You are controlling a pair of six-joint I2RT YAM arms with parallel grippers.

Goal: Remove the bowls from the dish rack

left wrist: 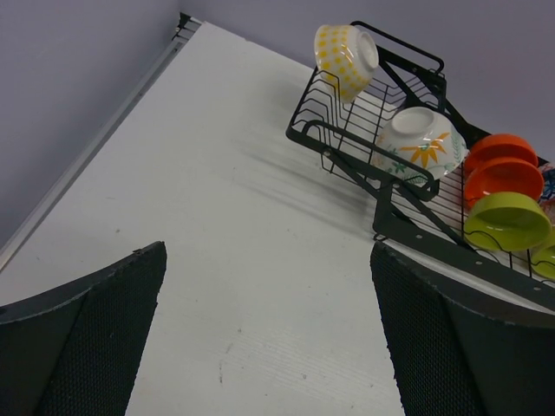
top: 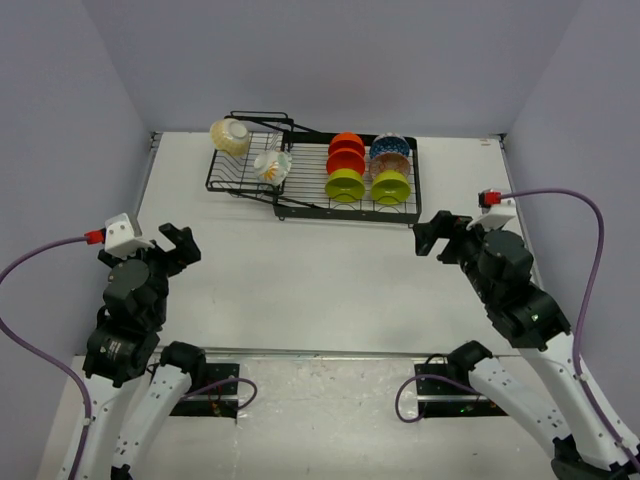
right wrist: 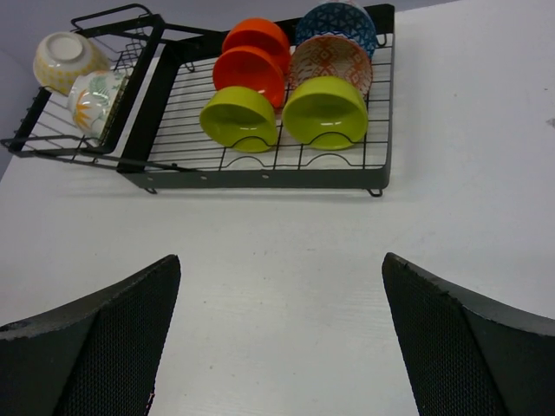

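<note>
The black wire dish rack (top: pixel 300 185) stands at the far middle of the table. Its flat right section holds two orange-red bowls (top: pixel 346 150), two lime green bowls (top: pixel 345 184), a blue patterned bowl (top: pixel 391 147) and a pinkish patterned bowl (top: pixel 391 163). Its tilted left section holds a yellow-checked white bowl and a white floral bowl (top: pixel 230 137), (top: pixel 272 166). The rack also shows in the right wrist view (right wrist: pixel 173 113) and the left wrist view (left wrist: pixel 381 186). My left gripper (top: pixel 178 243) and right gripper (top: pixel 432 232) are open, empty, and well short of the rack.
The white table (top: pixel 300 290) is walled by grey panels at the left, back and right. A metal rail (left wrist: pixel 95 143) runs along the table's left edge. Purple cables loop off both arms near the side walls.
</note>
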